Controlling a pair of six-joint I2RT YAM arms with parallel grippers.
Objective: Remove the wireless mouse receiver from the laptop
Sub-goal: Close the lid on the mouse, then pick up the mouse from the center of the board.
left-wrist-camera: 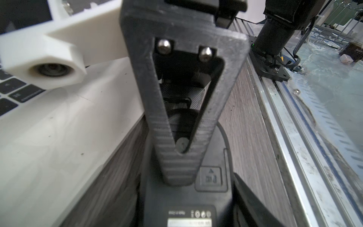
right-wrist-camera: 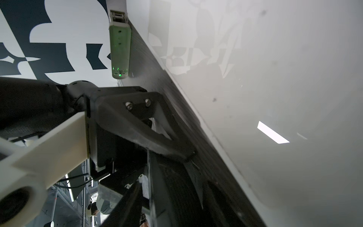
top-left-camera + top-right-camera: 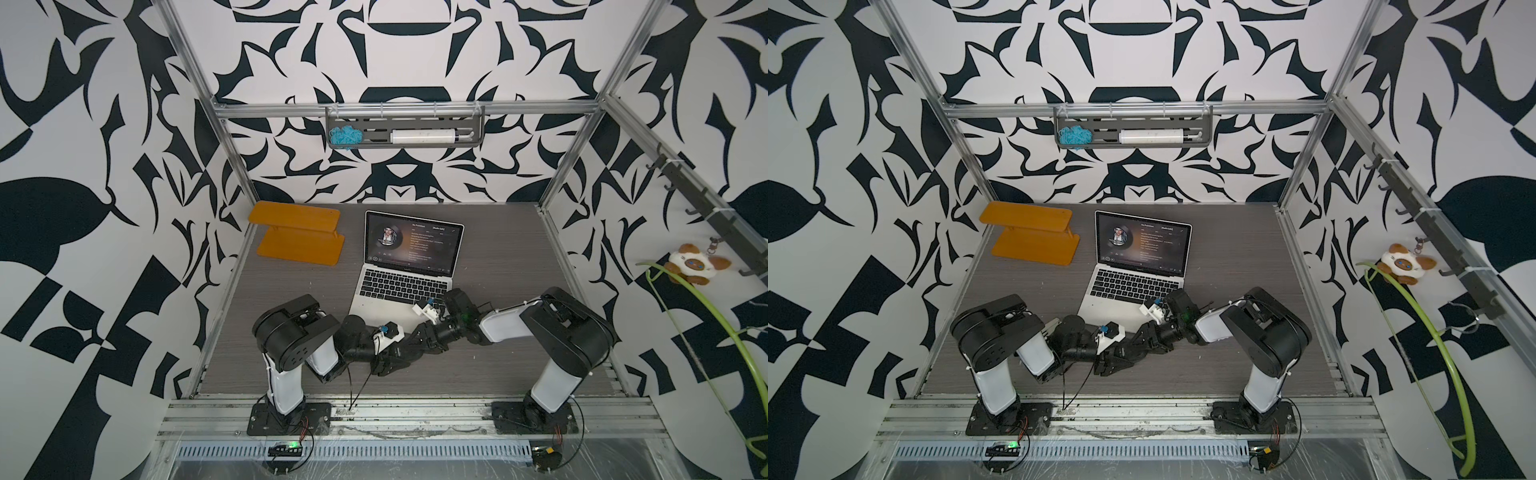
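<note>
Meeting tip to tip off the laptop's near right corner, both grippers crowd one black mouse.

The left gripper (image 3: 399, 355) has its jaws set wide around the black mouse (image 1: 188, 206), which lies label side up, and one finger rests against its near edge; as far as I can see it is clasping the mouse. The right gripper (image 3: 419, 338) reaches in from the right and lays one ribbed finger (image 1: 176, 167) on the mouse's underside. Those jaws are half open and closing. The wireless mouse receiver is too small, or too buried among the fingers, for me to spot. All this sits on the grey table (image 3: 498, 270), just near of the palm rest of the laptop (image 3: 405, 284), which stands open mid-table with its screen lit. An orange stand (image 3: 297, 237) sits at the far left.
</note>
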